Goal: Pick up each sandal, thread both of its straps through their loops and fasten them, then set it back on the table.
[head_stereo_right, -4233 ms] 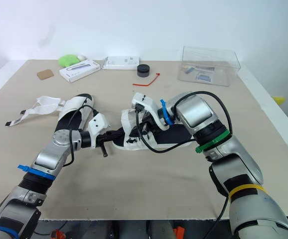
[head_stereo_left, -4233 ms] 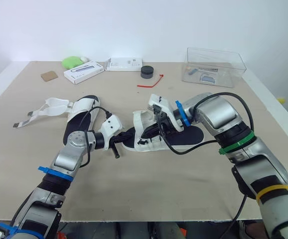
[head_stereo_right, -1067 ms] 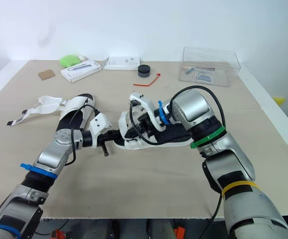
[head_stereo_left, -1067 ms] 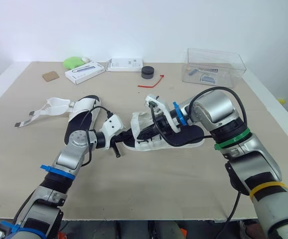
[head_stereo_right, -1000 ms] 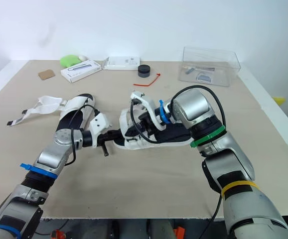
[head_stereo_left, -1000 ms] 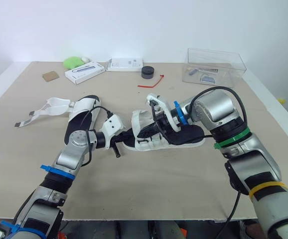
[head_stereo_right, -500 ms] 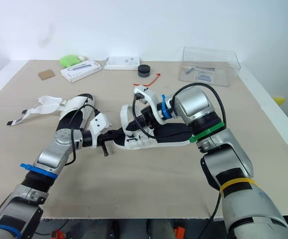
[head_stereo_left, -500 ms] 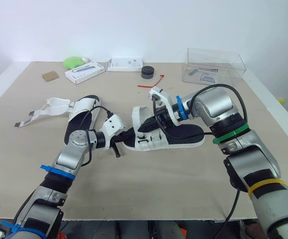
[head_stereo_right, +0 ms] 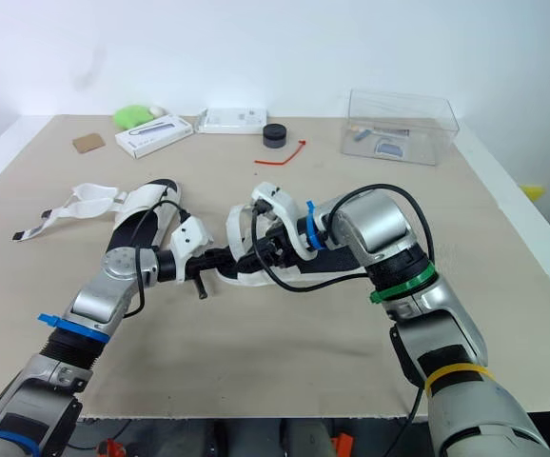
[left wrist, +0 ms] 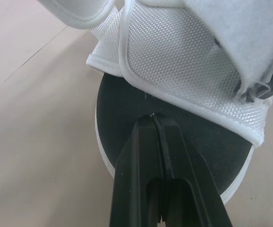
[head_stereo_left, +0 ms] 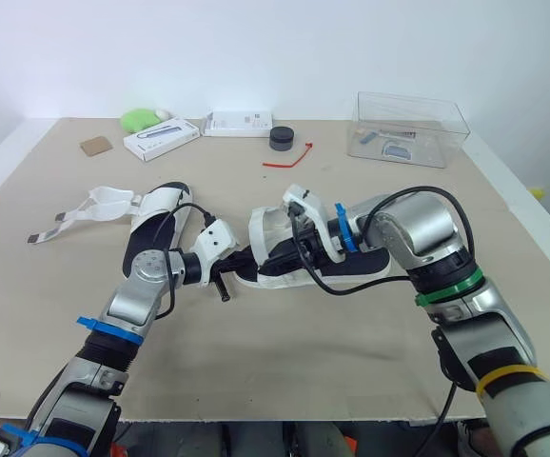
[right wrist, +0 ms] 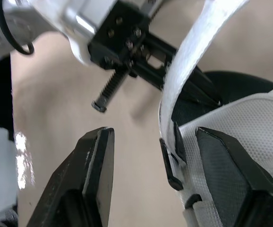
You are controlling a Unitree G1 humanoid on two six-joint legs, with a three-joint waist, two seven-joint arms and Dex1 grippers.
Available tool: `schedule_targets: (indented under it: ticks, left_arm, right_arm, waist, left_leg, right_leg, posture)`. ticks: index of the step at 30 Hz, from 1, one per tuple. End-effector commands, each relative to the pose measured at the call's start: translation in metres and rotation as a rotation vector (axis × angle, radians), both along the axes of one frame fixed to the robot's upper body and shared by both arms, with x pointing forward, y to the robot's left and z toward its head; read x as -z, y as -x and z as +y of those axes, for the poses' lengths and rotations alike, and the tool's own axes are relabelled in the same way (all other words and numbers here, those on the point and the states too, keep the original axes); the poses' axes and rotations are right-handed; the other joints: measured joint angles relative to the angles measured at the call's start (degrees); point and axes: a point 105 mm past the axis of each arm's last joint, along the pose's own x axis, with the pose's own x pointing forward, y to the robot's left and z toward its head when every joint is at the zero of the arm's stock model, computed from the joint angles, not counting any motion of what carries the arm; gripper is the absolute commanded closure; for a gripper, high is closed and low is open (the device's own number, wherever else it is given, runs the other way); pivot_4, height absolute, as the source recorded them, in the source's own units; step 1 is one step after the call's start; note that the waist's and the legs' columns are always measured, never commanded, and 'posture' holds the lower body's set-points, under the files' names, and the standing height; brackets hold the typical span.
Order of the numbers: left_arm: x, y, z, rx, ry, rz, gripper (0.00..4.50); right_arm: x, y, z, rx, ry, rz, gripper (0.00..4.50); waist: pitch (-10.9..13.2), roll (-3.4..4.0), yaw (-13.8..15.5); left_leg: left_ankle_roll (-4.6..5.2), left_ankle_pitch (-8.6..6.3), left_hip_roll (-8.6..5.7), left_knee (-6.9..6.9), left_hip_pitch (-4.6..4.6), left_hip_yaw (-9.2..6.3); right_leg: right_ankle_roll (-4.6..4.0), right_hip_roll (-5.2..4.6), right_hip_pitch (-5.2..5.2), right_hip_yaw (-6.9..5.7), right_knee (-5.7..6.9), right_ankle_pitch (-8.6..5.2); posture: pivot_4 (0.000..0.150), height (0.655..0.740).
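Note:
A black-soled sandal (head_stereo_left: 351, 264) with white straps lies at the table's middle. My left gripper (head_stereo_left: 243, 259) is shut on the toe end of its sole (left wrist: 127, 118), fingertips pressed together on top of it. My right gripper (right wrist: 160, 142) is open at the sandal's front, low over the toe strap (head_stereo_left: 273, 233). A white strap end (right wrist: 193, 52) rises between its spread fingers (right wrist: 96, 165), touching neither that I can see. The second sandal (head_stereo_left: 158, 217) lies to the left, its white straps (head_stereo_left: 99, 204) spread out unfastened on the table.
Along the back edge sit a green object (head_stereo_left: 138, 119), two white boxes (head_stereo_left: 161, 139) (head_stereo_left: 240, 123), a black round puck (head_stereo_left: 281, 138), a red tie (head_stereo_left: 288, 157), a cork square (head_stereo_left: 94, 146) and a clear plastic bin (head_stereo_left: 410, 129).
My right gripper has shifted and turned a little over the sandal's toe strap, staying at about the same height. The left gripper has stayed shut on top of the sole.

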Motion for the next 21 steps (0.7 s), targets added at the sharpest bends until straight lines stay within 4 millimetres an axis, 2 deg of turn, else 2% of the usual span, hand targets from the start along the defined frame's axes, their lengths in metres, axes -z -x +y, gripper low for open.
schedule_targets:
  ticks: [1,4,5,12,21]
  left_arm:
    - [0.033,0.006,0.006,-0.022,-0.07,0.106,4.5]
    - [0.032,0.006,0.005,-0.023,-0.068,0.105,4.5]
    - [0.033,0.006,0.005,-0.023,-0.068,0.106,4.5]
    - [0.034,0.009,0.007,-0.03,-0.065,0.109,4.5]
    - [0.036,0.011,0.005,-0.03,-0.063,0.112,4.5]
  right_arm:
    - [-0.013,0.0,0.003,0.011,-0.045,-0.026,2.7]
    - [-0.013,-0.004,0.004,0.035,-0.056,-0.01,4.16]
    - [-0.012,-0.005,0.004,0.039,-0.054,-0.007,4.46]
    - [-0.005,-0.006,0.002,0.054,-0.033,0.029,4.46]
    - [-0.021,-0.009,-0.006,0.138,-0.086,0.285,4.46]
  waist:
    - [0.0,0.0,0.0]
    - [0.0,0.0,0.0]
    - [0.0,0.0,0.0]
    - [0.0,0.0,0.0]
    - [0.0,0.0,0.0]
  left_leg:
    - [0.0,0.0,0.0,0.0,0.0,0.0]
    - [0.0,0.0,-0.01,0.0,0.0,0.0]
    - [0.0,0.0,-0.01,0.0,0.0,0.0]
    - [0.0,0.0,0.0,-0.01,0.0,0.01]
    - [0.01,-0.01,0.0,-0.05,-0.02,0.01]
  right_leg:
    - [0.0,0.0,0.0,0.0,0.0,0.0]
    - [0.0,0.0,0.0,0.0,0.0,0.0]
    - [0.0,0.0,0.0,0.0,0.0,0.0]
    - [0.01,0.0,0.0,0.01,-0.02,-0.01]
    - [0.0,-0.01,-0.01,0.01,-0.05,-0.01]
  posture:
    - [0.15,0.74]
    - [0.15,0.74]
    - [0.15,0.74]
    - [0.15,0.74]
    - [0.15,0.74]
